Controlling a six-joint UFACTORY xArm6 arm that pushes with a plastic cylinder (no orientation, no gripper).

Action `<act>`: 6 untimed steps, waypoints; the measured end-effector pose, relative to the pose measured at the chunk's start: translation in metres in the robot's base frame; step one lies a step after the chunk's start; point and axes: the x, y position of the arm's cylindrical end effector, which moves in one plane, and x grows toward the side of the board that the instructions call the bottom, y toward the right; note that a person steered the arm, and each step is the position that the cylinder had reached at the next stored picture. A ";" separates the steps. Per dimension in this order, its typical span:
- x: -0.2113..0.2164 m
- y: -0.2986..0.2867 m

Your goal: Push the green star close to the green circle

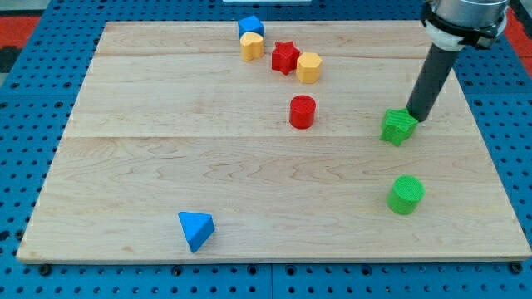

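Observation:
The green star (399,127) lies on the wooden board at the view's right. The green circle (406,194) stands below it, toward the view's bottom, about a block's width of bare wood between them. My tip (414,118) is at the star's upper right edge, touching or almost touching it. The dark rod rises from there to the view's top right.
A red cylinder (302,111) stands left of the star. A red star (285,57), two yellow blocks (309,67) (252,46) and a blue block (249,26) cluster at the top. A blue triangle (196,229) lies at the bottom left. The board's right edge (499,174) is near.

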 end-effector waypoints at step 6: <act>0.020 -0.033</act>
